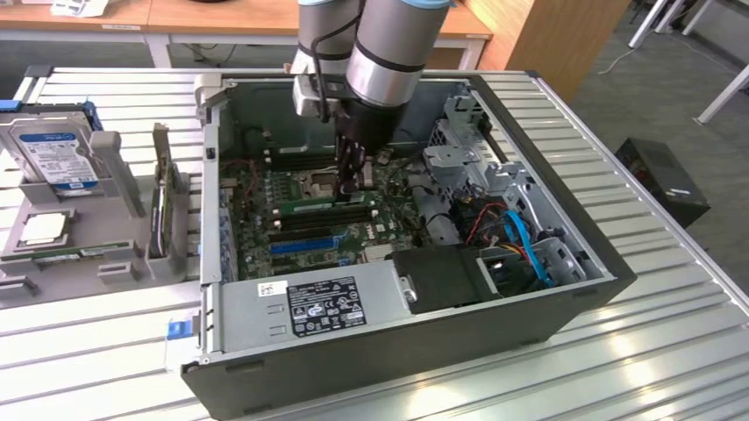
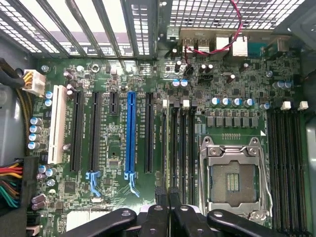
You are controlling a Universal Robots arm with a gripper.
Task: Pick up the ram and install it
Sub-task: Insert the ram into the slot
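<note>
1. On the exterior view's left, a parts holder carries a hard drive and a processor chip. We see a green stick there.
2. The open PC case lies on its side, with the power supply at its near edge and the motherboard exposed.
3. The blue expansion slot is empty, and so are all but one of the black memory slots next to it.
4. The ram is inside the case. It stands on edge along a memory slot farther from the CPU socket and is well clear of the holder.
5. The gripper reaches straight down onto the ram, towards the end on the exterior view's right. The fingertips are drawn together and sit at the stick's top edge. We can't tell whether they pinch it or only press on it.
6. To the right are the drive cage and blue cables, neither of them touched.
7. Progress, as we judge it: the pick-up and carry are done and the ram is lined up in its slot. We can't confirm that it is fully seated, because the latch positions are unreadable. The gripper has not let go.
</note>
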